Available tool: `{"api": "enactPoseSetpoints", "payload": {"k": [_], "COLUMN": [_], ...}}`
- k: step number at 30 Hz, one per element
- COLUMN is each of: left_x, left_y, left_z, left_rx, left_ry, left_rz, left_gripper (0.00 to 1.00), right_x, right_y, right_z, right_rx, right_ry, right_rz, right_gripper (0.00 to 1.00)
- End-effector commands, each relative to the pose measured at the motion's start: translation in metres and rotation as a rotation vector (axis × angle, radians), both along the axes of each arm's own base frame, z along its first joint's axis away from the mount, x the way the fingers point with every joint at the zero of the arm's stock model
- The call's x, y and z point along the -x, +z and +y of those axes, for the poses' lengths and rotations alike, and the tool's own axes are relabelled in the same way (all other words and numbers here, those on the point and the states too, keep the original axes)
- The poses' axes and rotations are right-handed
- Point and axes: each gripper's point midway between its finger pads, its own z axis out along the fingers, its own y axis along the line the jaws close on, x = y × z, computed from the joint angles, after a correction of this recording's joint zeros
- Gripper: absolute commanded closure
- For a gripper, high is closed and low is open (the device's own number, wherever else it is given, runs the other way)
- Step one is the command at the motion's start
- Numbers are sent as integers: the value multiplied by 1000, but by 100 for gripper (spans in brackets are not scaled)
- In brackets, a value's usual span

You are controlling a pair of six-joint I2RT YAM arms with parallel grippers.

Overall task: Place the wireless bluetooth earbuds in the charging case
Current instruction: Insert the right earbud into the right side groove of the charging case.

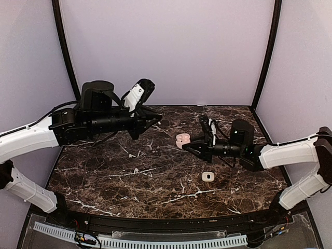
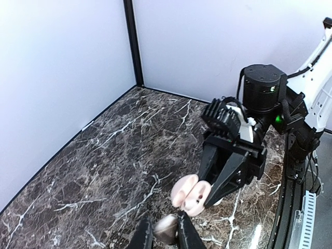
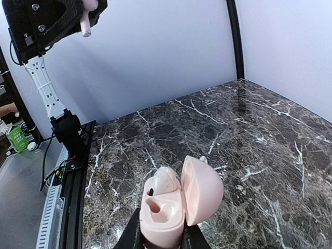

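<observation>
Your charging case (image 3: 171,202) is pale pink, its lid swung open to one side, pinched at its base by the right gripper (image 3: 160,234). The near socket is empty, and a pale rounded earbud (image 3: 165,179) looks seated in the far one. The other earbud (image 3: 85,23) hangs stem-down in the left gripper (image 2: 165,234) — apart from the case.

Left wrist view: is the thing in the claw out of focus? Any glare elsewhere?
Left wrist: yes, the earbud in the left claw is a pale blur at the bottom edge; the charging case beyond is sharp. Right wrist: case crisp, mild sheen on the marble table. Top external: even light, no hot spots.
</observation>
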Motion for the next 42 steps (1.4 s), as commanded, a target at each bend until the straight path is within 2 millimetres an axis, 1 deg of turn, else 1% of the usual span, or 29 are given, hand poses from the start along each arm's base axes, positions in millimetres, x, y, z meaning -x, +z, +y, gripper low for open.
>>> {"api": "enactPoseSetpoints", "payload": {"k": [1, 4, 8, 18, 26, 35, 42], "left_x": [19, 27, 33, 30, 22, 17, 23], "left_y": [5, 3, -4, -20, -31, -38, -41], "left_z": [-23, -33, -42, -50, -51, -49, -48], "left_rx": [18, 9, -5, -54, -111, -152, -172], "left_ry": [-105, -142, -169, -164, -117, -89, -114], "left_rz": [-67, -76, -86, -90, -97, -103, -93], "left_gripper": [85, 86, 87, 87, 87, 88, 88], "right_x": [14, 18, 22, 24, 29, 32, 30], "right_y": [34, 36, 43, 54, 59, 57, 58], "right_z": [23, 33, 37, 43, 45, 43, 44], "right_rx": [-56, -37, -56, -70, -80, -71, -69], "right_ry": [80, 99, 115, 118, 137, 138, 129], "right_rz": [-153, -184, -208, -225, -221, -227, -232], "right_gripper": [100, 100, 100, 100, 100, 100, 100]}}
